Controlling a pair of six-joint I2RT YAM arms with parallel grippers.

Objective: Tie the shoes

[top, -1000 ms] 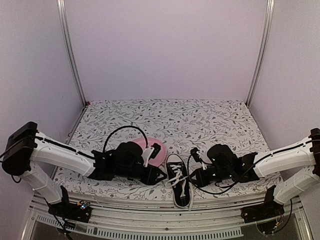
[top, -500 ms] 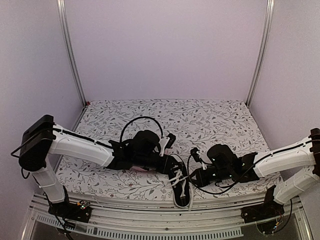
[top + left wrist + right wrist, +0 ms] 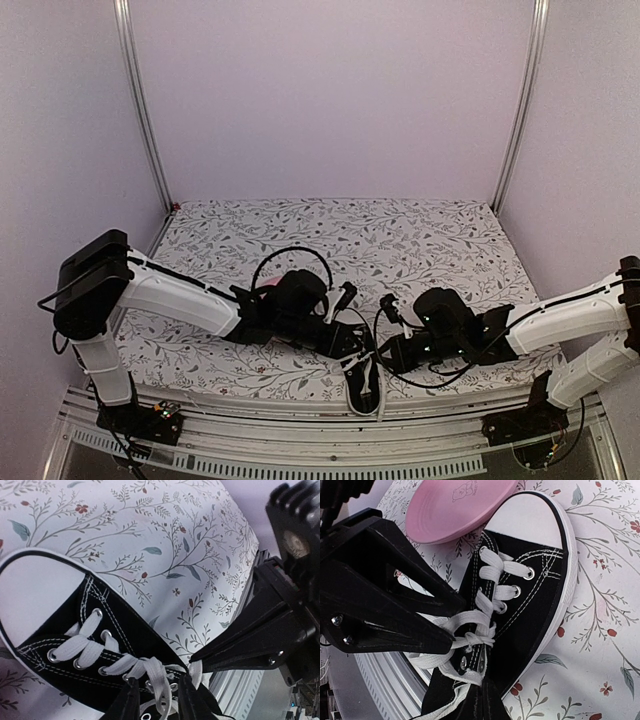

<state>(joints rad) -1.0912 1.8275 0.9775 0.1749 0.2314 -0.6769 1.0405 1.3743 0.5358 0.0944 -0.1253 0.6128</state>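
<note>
A black sneaker (image 3: 363, 388) with white laces and a white toe cap lies at the table's near edge, toe pointing away. My left gripper (image 3: 352, 344) reaches over its lacing from the left. In the left wrist view its fingers (image 3: 128, 704) stand apart on either side of a loose lace strand (image 3: 158, 682), with gaps on both sides. My right gripper (image 3: 482, 702) is at the shoe's tongue from the right, shut, with a white lace end (image 3: 472, 679) pinched at its tips. A loose crossing of lace (image 3: 470, 639) lies just ahead of it.
A pink plate (image 3: 455, 505) lies just past the shoe's toe, mostly hidden under the left arm in the top view. The table's metal front rail (image 3: 300, 440) runs right beside the shoe's heel. Flowered cloth (image 3: 400, 240) covers the table behind.
The left arm has swung right from over the pink plate to the shoe's laces, and its jaws have narrowed. The right arm and the shoe have stayed put.
</note>
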